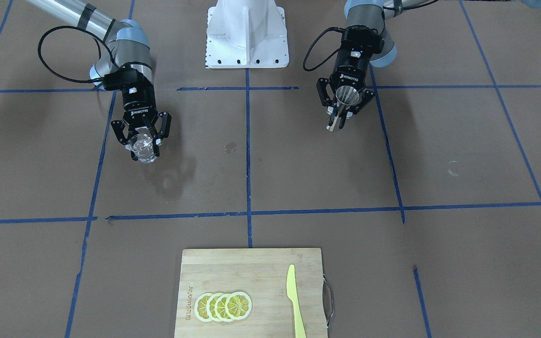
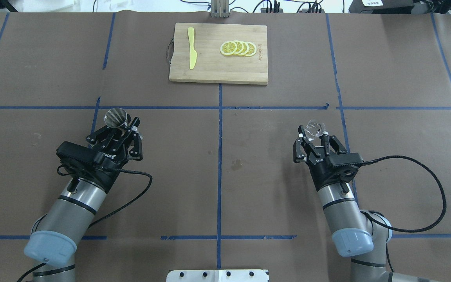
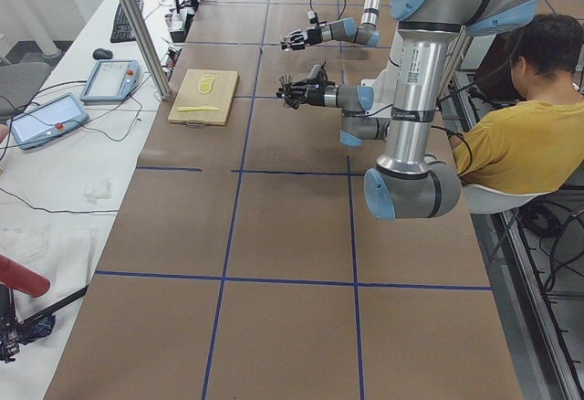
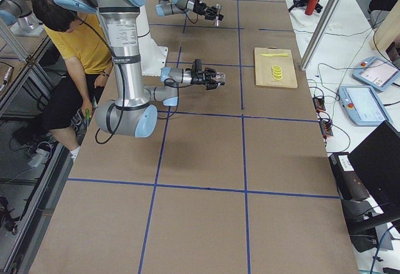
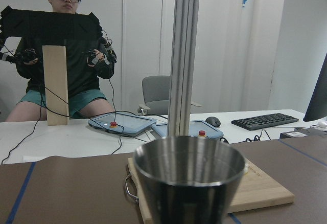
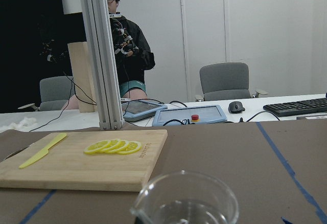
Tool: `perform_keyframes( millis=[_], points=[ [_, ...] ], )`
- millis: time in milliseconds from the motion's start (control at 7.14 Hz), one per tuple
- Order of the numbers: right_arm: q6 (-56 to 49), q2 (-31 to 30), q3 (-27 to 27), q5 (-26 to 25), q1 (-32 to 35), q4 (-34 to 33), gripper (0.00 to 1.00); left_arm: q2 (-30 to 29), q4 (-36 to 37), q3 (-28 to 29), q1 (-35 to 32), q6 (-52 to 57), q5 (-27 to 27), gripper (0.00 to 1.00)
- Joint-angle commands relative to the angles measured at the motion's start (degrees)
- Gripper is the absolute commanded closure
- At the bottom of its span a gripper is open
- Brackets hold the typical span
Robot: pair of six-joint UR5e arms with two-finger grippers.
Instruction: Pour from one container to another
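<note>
My right gripper (image 2: 314,135) is shut on the small clear glass cup (image 2: 314,128), which stands upright and lifted off the table on the right side. The cup (image 1: 142,147) sits between the fingers of that gripper (image 1: 142,141), and its rim (image 6: 186,199) fills the bottom of the right wrist view. My left gripper (image 2: 121,126) is shut on the waist of the steel jigger (image 2: 116,116), upright with its open cone up. The jigger (image 1: 347,96) is held by that gripper (image 1: 344,111), and its shiny bowl (image 5: 189,175) looms close in the left wrist view. Cup and jigger are far apart.
A wooden cutting board (image 2: 217,72) lies at the table's far middle with lemon slices (image 2: 238,48) and a yellow knife (image 2: 191,53) on it. The white robot base (image 1: 247,37) stands between the arms. A seated person (image 3: 520,135) is beside the robot.
</note>
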Motion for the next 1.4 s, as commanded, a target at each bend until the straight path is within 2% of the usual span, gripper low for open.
perform_keyframes(
  millis=[0, 280, 420, 700, 840, 980, 1120, 1260],
  points=[
    [-3.6, 2.6, 1.5, 0.4, -0.7, -1.1, 1.0, -5.0, 1.2, 5.0, 0.1, 0.1, 0.0, 1.0],
    [-5.3, 4.1, 3.2, -0.2, -1.4, -3.6, 1.0, -6.7, 1.3, 6.9, -0.1, 0.3, -0.6, 1.0],
    [-5.3, 4.2, 6.2, -0.2, -1.4, -7.7, 1.0, -7.1, 1.2, 7.0, -0.3, 0.2, -1.2, 1.0],
    [-5.3, 4.1, 13.2, -0.1, -1.9, -17.9, 1.0, -7.1, 1.2, 7.2, -1.6, 2.1, -6.8, 1.0],
    [-5.3, 4.1, 16.2, -0.1, -2.5, -22.6, 1.0, -7.6, 0.8, 7.2, -3.5, 8.1, -13.1, 1.0],
    [-5.3, 4.2, 17.9, -0.1, -3.1, -25.6, 1.0, -8.3, 0.6, 7.2, -5.1, 9.0, -21.6, 1.0],
    [-5.5, 5.0, 18.5, -0.1, -3.5, -27.9, 1.0, -8.9, 0.5, 7.4, -5.3, 11.3, -26.8, 1.0],
    [-6.9, 5.7, 19.5, -0.2, -4.0, -29.3, 1.0, -9.5, -0.9, 7.6, -5.6, 13.8, -29.3, 1.0]
  ],
)
